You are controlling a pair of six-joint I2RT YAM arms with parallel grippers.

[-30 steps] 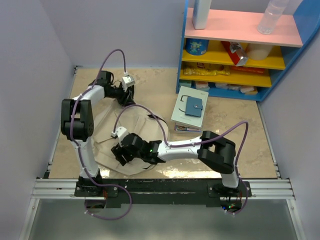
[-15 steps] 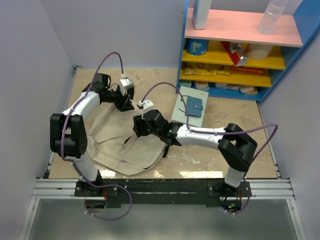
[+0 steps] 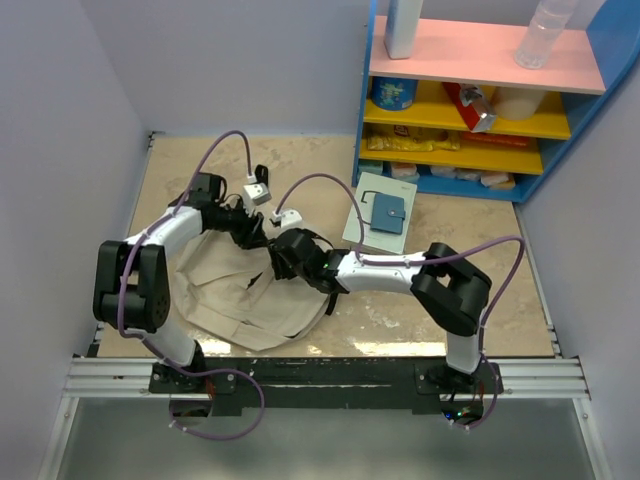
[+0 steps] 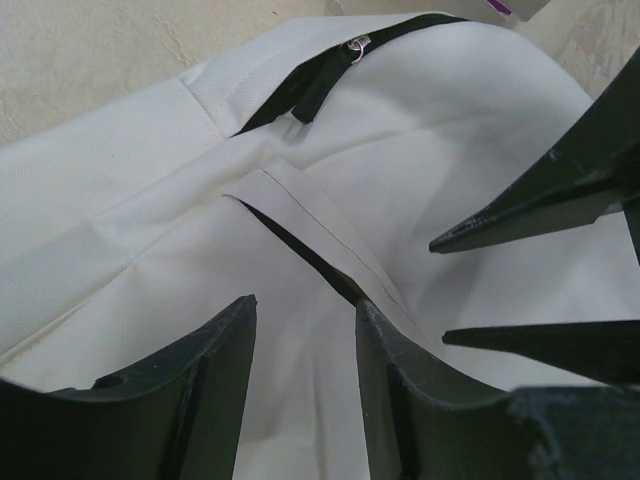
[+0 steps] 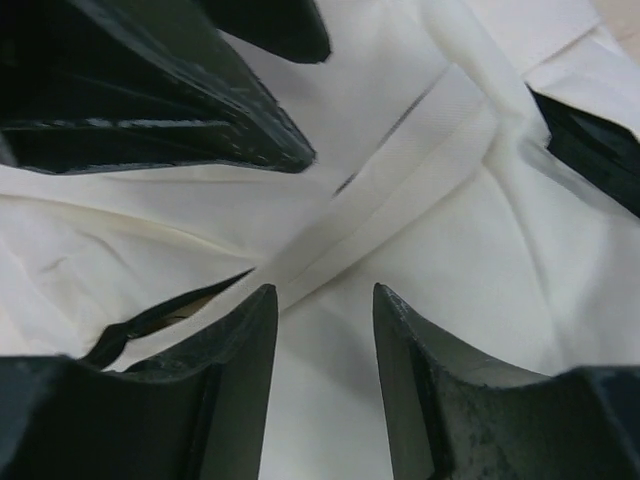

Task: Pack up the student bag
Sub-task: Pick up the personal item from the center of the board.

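Bag lies flat toward tabletop's near-left corner, its upper middle directly under both grippers. Left gripper and right gripper meet tip to tip, equally near. Both stand half-open astride the seam, clamping nothing visible.

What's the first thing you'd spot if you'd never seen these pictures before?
A big floppy tan bag lies on the left of the table, with the left gripper and the right gripper almost tip to tip over its fabric. After that comes the bright shelf at the back right, blue, pink and yellow, with a stack of books just in front of it.
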